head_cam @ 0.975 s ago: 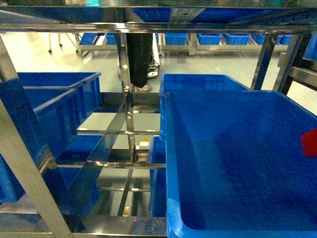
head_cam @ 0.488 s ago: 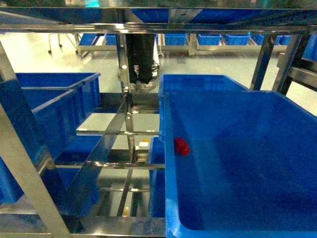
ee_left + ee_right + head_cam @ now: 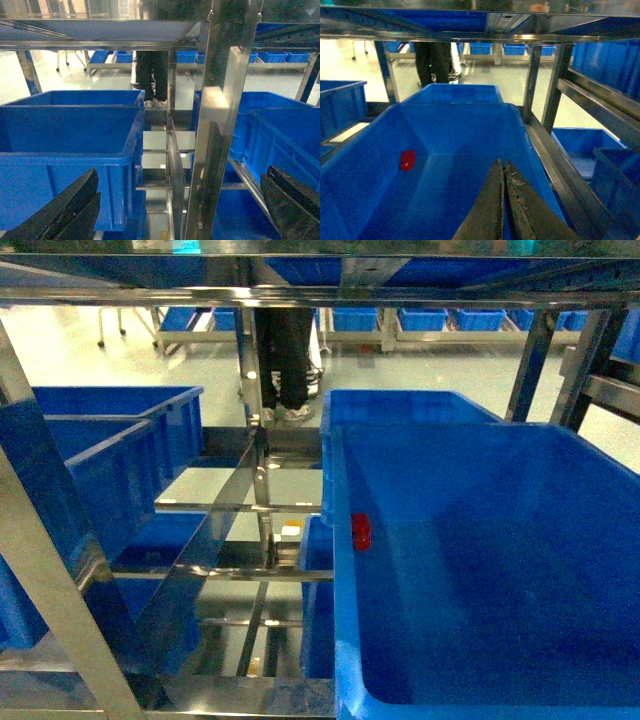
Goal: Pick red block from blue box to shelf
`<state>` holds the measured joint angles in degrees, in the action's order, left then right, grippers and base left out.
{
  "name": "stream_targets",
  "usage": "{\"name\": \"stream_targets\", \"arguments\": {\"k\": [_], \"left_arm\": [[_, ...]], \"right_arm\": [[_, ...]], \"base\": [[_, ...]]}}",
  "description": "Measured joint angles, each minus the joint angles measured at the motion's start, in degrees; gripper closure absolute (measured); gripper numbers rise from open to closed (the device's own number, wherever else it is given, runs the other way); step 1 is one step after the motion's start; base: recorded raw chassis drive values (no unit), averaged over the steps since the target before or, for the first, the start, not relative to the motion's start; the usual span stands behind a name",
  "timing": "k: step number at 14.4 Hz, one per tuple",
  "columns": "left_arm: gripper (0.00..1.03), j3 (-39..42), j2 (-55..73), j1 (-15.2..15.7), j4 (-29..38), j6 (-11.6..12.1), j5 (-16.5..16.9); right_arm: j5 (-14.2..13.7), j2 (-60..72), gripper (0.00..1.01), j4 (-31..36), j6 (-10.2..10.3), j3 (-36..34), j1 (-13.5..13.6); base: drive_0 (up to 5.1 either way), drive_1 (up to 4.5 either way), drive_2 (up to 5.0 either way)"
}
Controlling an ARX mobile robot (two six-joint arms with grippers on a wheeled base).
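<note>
One red block (image 3: 360,531) sits against the inner left wall of the blue box (image 3: 480,570); the right wrist view shows it (image 3: 408,160) at the foot of that same sloping left wall, with the smooth blue floor of the box open to its right. Whether the block touches the wall or is caught mid-air cannot be told. The box fills the right half of the head view, its rounded rim running along the left edge beside the block and its near edge cut off by the bottom of the picture. A second blue tub (image 3: 405,405) stands just behind it. The shelf (image 3: 258,490) surrounds everything: a steel rail crosses overhead, a perforated upright stands left of the box, and open rails lie between the box and the blue crate (image 3: 110,440) on the left.

The right gripper (image 3: 503,200) points forward into the box, jaws pressed together and holding nothing, well apart from the block. The left gripper (image 3: 180,210) is spread wide, its dark fingers at the two lower corners of its view, facing an upright.
</note>
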<state>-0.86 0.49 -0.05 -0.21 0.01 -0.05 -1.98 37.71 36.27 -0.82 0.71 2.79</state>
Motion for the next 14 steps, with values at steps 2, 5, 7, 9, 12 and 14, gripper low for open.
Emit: {"name": "stream_targets", "arguments": {"k": [2,5,7,9,12,14], "left_arm": [[0.05,0.0,0.0,0.0,0.0,0.0,0.0],[0.05,0.0,0.0,0.0,0.0,0.0,0.0],[0.05,0.0,0.0,0.0,0.0,0.0,0.0],[0.05,0.0,0.0,0.0,0.0,0.0,0.0],[0.05,0.0,0.0,0.0,0.0,0.0,0.0],[0.05,0.0,0.0,0.0,0.0,0.0,0.0]], "right_arm": [[1.3,-4.6,0.99,-3.9,0.0,0.0,-3.2],[1.8,-10.2,0.99,-9.1,0.1,0.0,-2.8],[1.8,-15.9,0.99,-14.5,0.1,0.0,-2.8],[1.8,-18.9,0.99,-17.4,0.1,0.0,-2.8],[1.8,-22.9,0.99,-21.3,0.1,0.0,-2.8],[1.8,-25.2,0.99,-23.7,0.2,0.0,-2.8]], "base": [[0.0,0.0,0.0],[0.0,0.0,0.0],[0.0,0.0,0.0],[0.0,0.0,0.0],[0.0,0.0,0.0],[0.0,0.0,0.0]]}}
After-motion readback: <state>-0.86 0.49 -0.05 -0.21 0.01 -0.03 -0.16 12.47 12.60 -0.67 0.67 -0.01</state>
